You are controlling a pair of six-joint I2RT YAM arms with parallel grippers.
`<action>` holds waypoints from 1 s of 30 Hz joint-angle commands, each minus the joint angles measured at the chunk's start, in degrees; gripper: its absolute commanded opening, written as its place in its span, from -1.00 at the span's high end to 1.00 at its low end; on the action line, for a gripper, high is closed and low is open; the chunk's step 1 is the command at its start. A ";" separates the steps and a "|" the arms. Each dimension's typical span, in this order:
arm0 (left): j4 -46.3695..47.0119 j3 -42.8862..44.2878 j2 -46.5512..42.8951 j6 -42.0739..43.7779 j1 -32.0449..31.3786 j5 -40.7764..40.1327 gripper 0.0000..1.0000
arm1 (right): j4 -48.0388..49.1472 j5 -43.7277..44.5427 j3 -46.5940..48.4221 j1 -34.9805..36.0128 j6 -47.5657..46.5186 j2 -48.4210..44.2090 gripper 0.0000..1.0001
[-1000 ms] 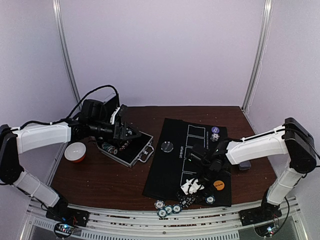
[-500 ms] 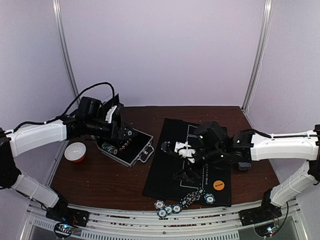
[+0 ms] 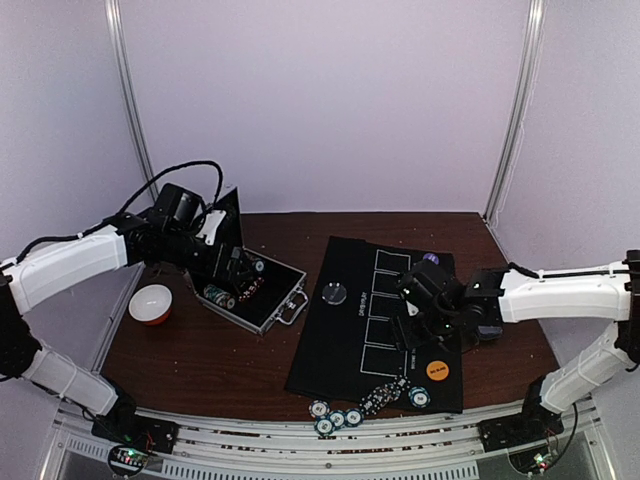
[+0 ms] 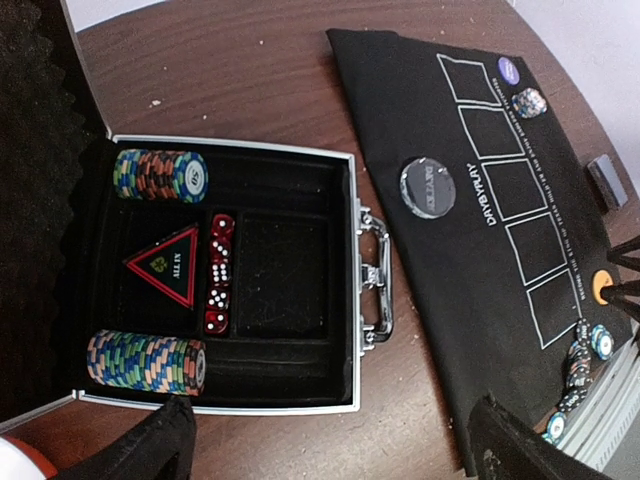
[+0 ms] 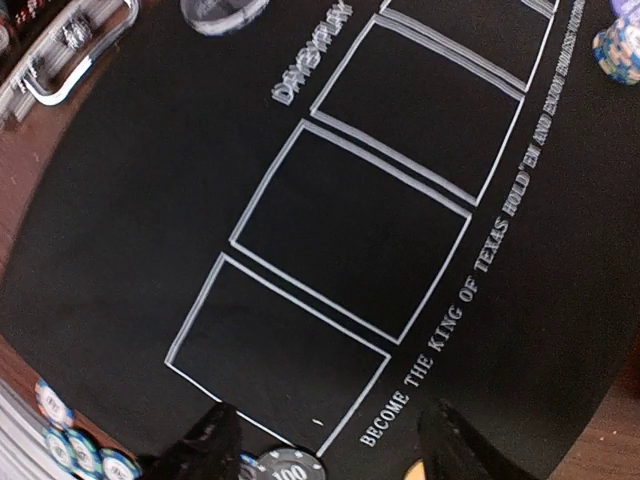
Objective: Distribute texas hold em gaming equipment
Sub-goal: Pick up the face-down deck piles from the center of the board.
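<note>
While the right gripper [image 5: 328,420] is held open, the dark chip [image 5: 290,468] between its jaws is judged next to be grasped for dealing.

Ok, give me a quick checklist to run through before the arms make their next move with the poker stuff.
1. Left gripper open and empty: ok.
2. Case lid open, chip stacks exposed: ok.
3. Right gripper open, holding nothing: ok.
4. Dark chip between the right fingers gripped: not ok, the jaws stand wider than it.
5. Cards in the outlined boxes of the mat: not ok, all are bare.
6. Where the card deck is: cannot tell.
</note>
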 commanded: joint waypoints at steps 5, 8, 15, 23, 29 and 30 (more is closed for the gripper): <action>-2.65 3.75 4.64 3.74 0.14 -1.46 -0.96 | -3.45 -7.30 -2.03 0.95 6.14 6.17 0.15; -2.71 4.19 5.37 4.48 0.17 -2.05 -0.97 | -2.45 -9.43 -2.66 1.32 6.23 8.06 0.21; -2.88 6.26 7.19 5.83 0.24 -2.15 -0.96 | -5.14 -12.38 -1.56 2.00 5.90 10.79 0.36; -3.41 8.80 9.41 7.68 0.21 -1.86 -0.96 | -11.52 -13.99 1.68 2.78 5.91 8.01 0.38; -3.52 11.56 10.91 8.84 0.18 -1.15 -0.97 | -18.58 -5.24 7.43 -5.11 3.59 2.34 -0.13; -3.55 12.21 11.18 9.04 0.17 -0.89 -0.97 | -20.06 -3.08 8.09 -7.88 2.80 0.86 -0.39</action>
